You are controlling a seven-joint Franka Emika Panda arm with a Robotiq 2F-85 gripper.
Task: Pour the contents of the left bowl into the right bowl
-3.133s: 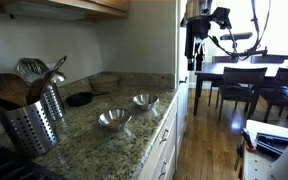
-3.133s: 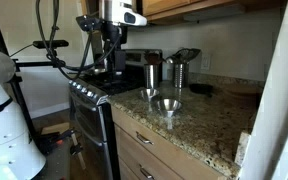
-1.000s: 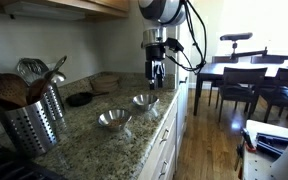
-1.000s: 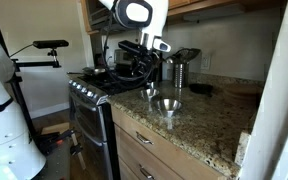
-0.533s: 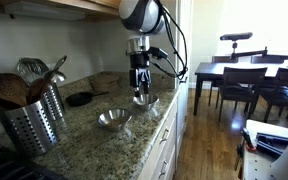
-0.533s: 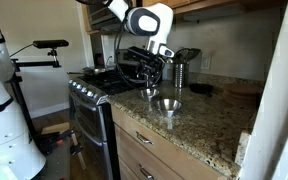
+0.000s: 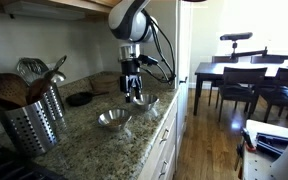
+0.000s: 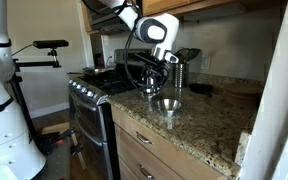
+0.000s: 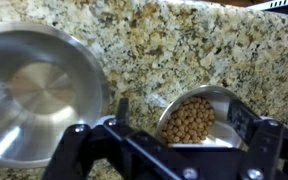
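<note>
The claw (image 7: 134, 96) hangs spread wide, gripping nothing, just above the left bowl (image 9: 216, 95). That bowl sits near the front edge of the tabletop (image 7: 84, 130) and holds brown pellets (image 9: 189, 120). In the wrist view it lies below and between the two fingers. The right bowl (image 9: 39, 90) is empty and stands just beside it along the same edge. A dark dish (image 7: 79, 99) lies nearer the back wall.
</note>
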